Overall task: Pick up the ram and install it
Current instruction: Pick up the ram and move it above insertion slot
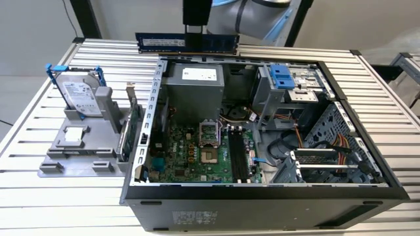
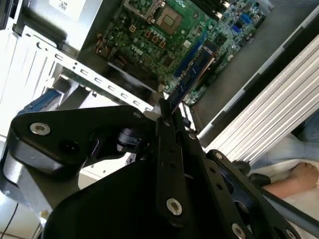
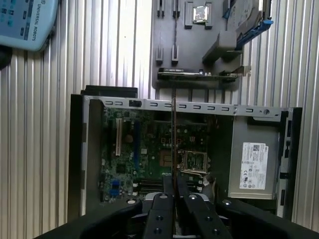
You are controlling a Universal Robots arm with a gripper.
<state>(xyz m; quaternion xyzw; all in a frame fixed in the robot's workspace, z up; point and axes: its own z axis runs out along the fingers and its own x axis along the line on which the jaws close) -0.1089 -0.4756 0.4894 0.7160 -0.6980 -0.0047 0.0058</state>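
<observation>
The ram (image 1: 187, 43), a long dark blue-green stick, hangs level and on edge above the back wall of the open computer case (image 1: 262, 199). My gripper (image 1: 195, 33) is shut on it from above, near its middle. In both wrist views the ram shows edge-on, reaching out from the black fingers (image 2: 167, 149) as a thin strip (image 2: 192, 74) (image 3: 173, 134) over the green motherboard (image 1: 190, 157). The gripper (image 3: 174, 185) is high above the board, well clear of the black memory slots (image 1: 237, 156).
A grey holder (image 1: 78, 147) at the exterior view's left carries a silver hard drive in a blue frame (image 1: 78, 96) and a green expansion card (image 1: 131, 129). The grey power supply (image 1: 194, 83) and drive cage (image 1: 288, 88) fill the case's rear. A teach pendant (image 3: 25, 22) lies on the slatted table. A person's foot (image 2: 301, 174) is nearby.
</observation>
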